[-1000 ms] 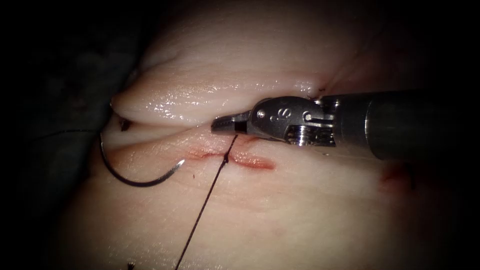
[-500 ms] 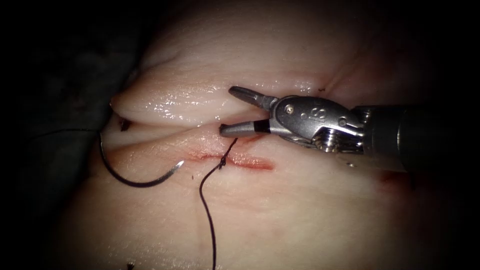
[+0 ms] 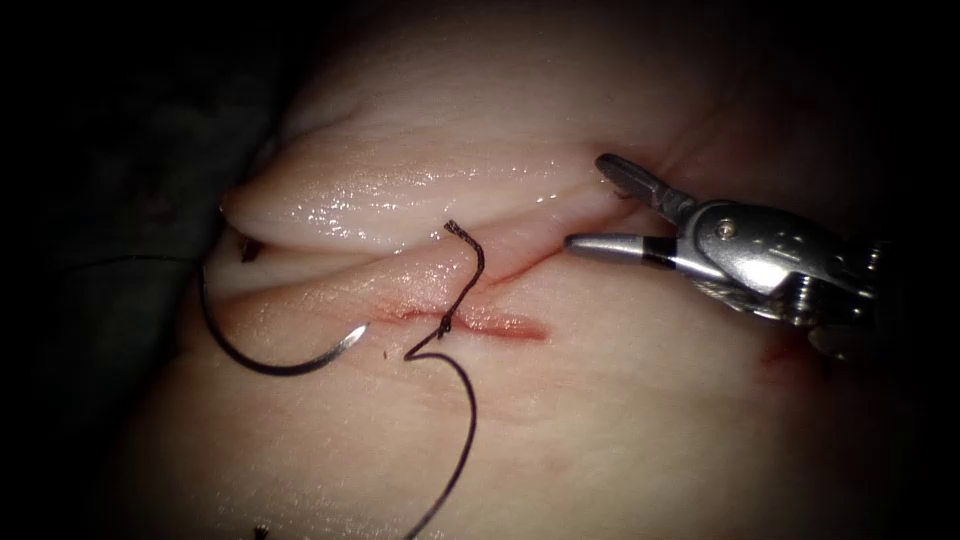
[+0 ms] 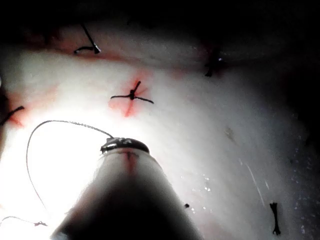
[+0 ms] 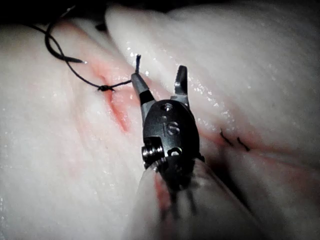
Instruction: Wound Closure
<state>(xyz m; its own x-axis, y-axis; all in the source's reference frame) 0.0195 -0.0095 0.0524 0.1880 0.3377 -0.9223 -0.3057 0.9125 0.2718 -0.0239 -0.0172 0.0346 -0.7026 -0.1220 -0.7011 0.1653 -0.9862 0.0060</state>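
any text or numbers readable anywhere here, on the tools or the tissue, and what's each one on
"IS": stamped on the dark housing of the right arm's end effector, just behind its open jaws, in the right wrist view.
In the endoscope view the same end effector shows no marking clear enough to read.
No print on the tissue, needle or thread.

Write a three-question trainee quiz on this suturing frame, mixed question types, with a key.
1. True or false: the right tool holds the needle.
2. The needle lies on the tissue: A) left of the knot, B) right of it.
3. What do the right tool's jaws hold?

Key:
1. False; its jaws are open.
2. A; it rests loose on the surface.
3. Nothing; the thread tail stands free beside them.
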